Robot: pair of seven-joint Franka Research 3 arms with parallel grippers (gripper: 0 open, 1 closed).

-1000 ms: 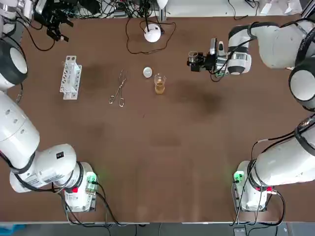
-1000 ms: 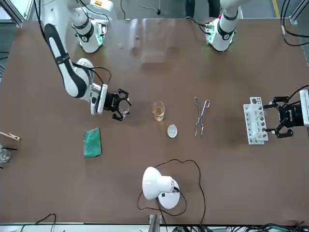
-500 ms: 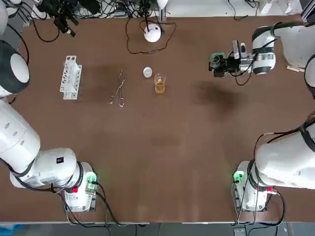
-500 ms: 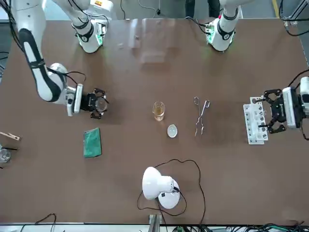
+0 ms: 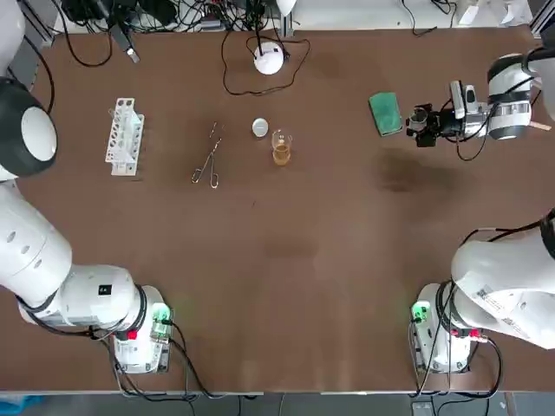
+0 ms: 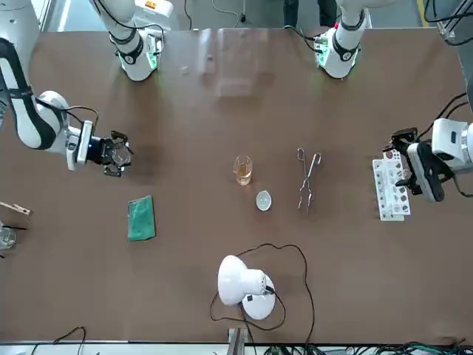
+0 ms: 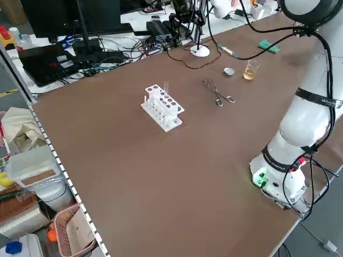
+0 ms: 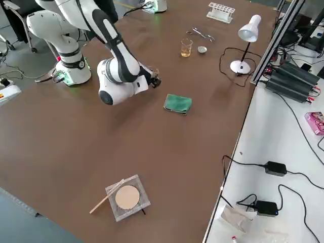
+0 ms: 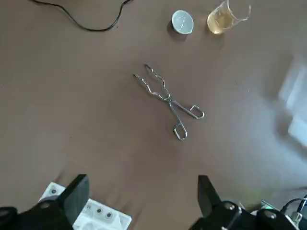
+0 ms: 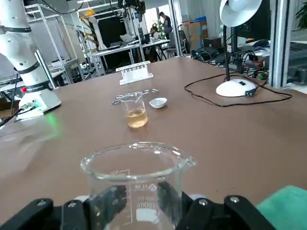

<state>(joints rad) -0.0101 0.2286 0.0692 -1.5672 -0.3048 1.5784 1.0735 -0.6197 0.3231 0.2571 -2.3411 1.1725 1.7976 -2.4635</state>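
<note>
My right gripper (image 5: 422,122) is shut on an empty glass beaker (image 10: 136,184) and holds it upright above the table, near the table's right side and just right of a green sponge (image 5: 384,113). A second beaker with amber liquid (image 5: 281,147) stands near the table's middle, with a small white dish (image 5: 260,127) and metal tongs (image 5: 208,157) to its left. My left gripper (image 6: 415,167) hangs open and empty high above a white test tube rack (image 6: 389,185). The left wrist view looks down on the tongs (image 9: 168,100).
A white desk lamp (image 5: 269,58) with a looped cable stands at the far edge. A wire gauze square with a wooden stick (image 8: 126,197) lies at the table's right end. Cables and equipment crowd the bench beyond the far edge.
My right gripper has carried the empty beaker to the robot's right, away from the amber beaker, and the green sponge now shows fully from above. My left gripper shifted and turned above the rack.
</note>
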